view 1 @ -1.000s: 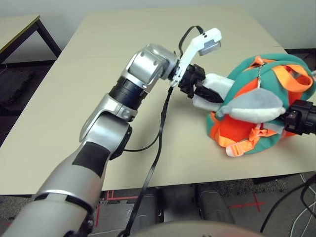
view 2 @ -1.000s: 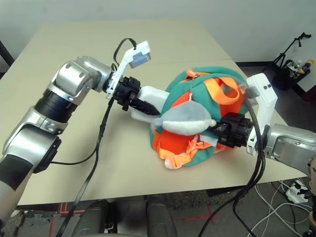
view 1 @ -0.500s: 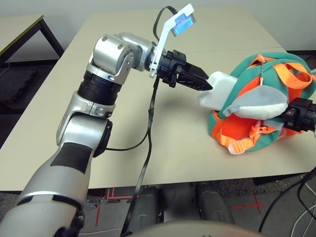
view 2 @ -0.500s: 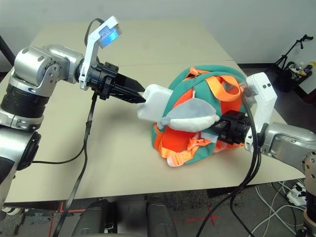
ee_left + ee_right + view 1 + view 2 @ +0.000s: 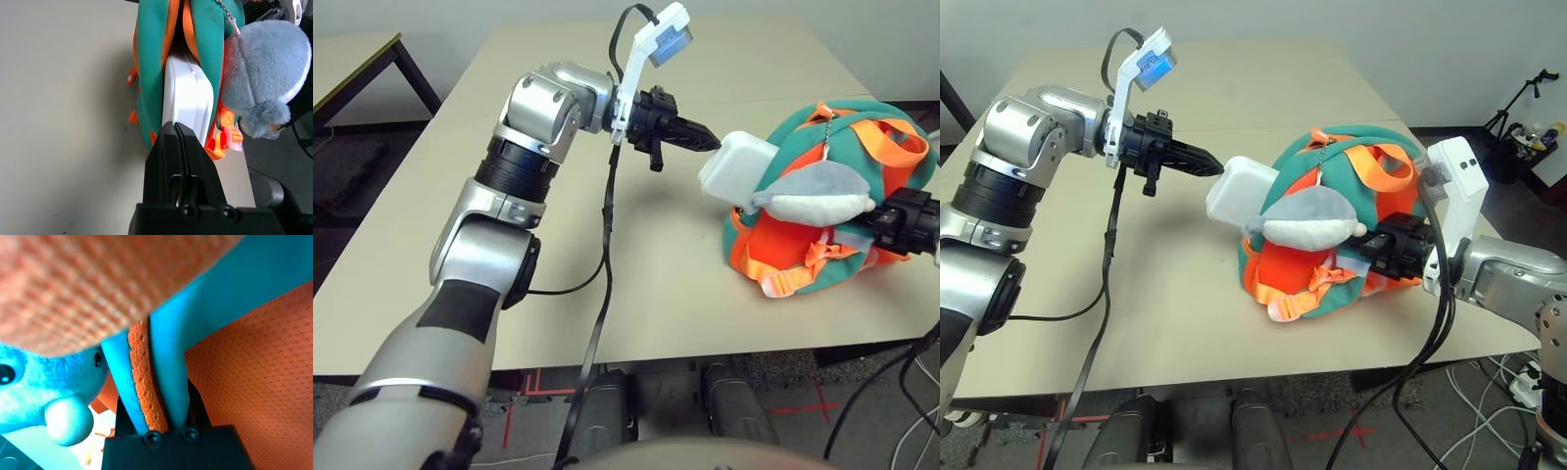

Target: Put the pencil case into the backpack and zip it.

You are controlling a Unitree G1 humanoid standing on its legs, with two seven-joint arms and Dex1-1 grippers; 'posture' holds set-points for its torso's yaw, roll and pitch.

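Observation:
The teal backpack [image 5: 867,122] with orange straps lies on its side at the table's right. A grey-white plush whale [image 5: 813,194] hangs over its front. The white pencil case [image 5: 736,166] sticks about halfway out of the backpack's opening, pointing left and raised off the table. My left gripper [image 5: 709,144] is shut and holds nothing, with its tip at the case's outer end [image 5: 188,95]. At the backpack's right side, my right gripper [image 5: 1383,253] is shut on the backpack's teal edge with its orange zipper trim [image 5: 144,382].
The beige table [image 5: 636,284] has bare room to the left of and in front of the backpack. A black cable [image 5: 607,245] hangs from my left wrist down over the front edge. A dark-legged beige table [image 5: 352,59] stands far left; cables and a stand [image 5: 1518,98] are on the floor at right.
My left gripper has let go of the pencil case, drawn back left and shut. The case's free end is still off the table.

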